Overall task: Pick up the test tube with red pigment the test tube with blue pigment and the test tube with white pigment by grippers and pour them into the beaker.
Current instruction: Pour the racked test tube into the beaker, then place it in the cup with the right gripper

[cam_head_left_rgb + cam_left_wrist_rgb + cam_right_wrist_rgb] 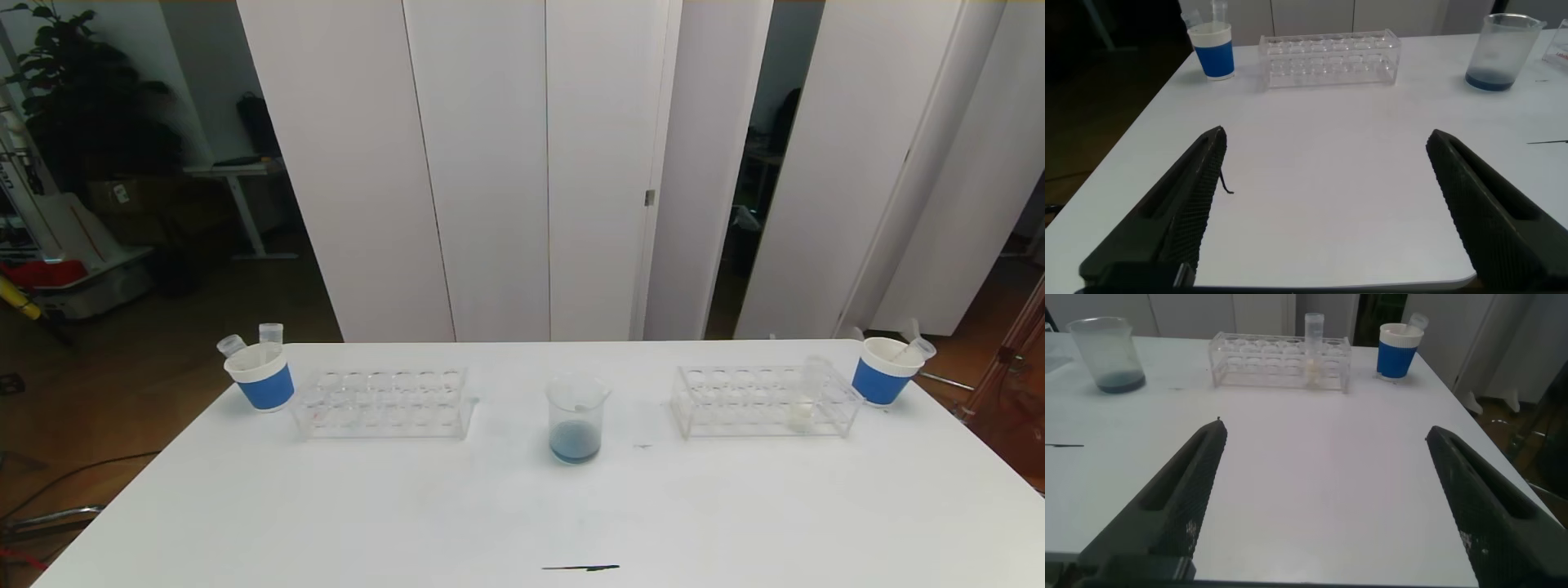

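Note:
The beaker (577,418) stands mid-table with dark blue liquid at its bottom; it also shows in the left wrist view (1501,51) and the right wrist view (1106,353). The test tube with white pigment (802,402) stands upright in the right rack (735,404), its cream liquid low down (1313,345). No tube with red or blue pigment shows. My left gripper (1326,133) is open over bare table near the front left. My right gripper (1326,428) is open over bare table near the front right. Neither appears in the head view.
An empty clear rack (384,402) sits left of the beaker. A blue-and-white paper cup (261,377) holding empty tubes stands at the far left; another cup (884,371) with an empty tube stands at the far right. A thin dark mark (581,567) lies near the front edge.

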Controlling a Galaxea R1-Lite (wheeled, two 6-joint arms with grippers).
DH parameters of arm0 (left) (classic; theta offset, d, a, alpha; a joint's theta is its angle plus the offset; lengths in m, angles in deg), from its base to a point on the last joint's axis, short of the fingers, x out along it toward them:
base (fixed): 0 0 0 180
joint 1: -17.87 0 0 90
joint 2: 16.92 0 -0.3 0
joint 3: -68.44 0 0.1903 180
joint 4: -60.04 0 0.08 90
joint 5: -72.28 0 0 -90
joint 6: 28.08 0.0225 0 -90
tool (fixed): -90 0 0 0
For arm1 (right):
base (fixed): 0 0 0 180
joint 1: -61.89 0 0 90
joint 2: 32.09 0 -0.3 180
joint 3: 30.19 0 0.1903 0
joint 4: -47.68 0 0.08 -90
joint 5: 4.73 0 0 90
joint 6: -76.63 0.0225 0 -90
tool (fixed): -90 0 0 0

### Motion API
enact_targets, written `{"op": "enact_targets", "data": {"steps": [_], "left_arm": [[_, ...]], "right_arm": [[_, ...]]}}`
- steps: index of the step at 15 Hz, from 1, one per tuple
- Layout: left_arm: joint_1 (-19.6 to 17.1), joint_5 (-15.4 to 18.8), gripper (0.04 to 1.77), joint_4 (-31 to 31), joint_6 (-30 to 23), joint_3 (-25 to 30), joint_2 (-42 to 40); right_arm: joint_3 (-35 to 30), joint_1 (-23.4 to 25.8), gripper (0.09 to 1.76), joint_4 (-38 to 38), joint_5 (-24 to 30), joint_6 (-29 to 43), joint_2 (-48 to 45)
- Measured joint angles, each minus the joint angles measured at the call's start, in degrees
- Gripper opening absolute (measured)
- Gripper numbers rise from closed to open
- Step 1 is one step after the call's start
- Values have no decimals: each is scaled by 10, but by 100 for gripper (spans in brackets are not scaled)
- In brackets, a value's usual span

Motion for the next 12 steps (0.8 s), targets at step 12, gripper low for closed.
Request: {"op": "enact_targets", "data": {"steps": [12], "left_arm": [[0, 0, 175, 0, 0, 0, 0]], "right_arm": [[1, 2, 175, -8, -5, 5, 0]]}}
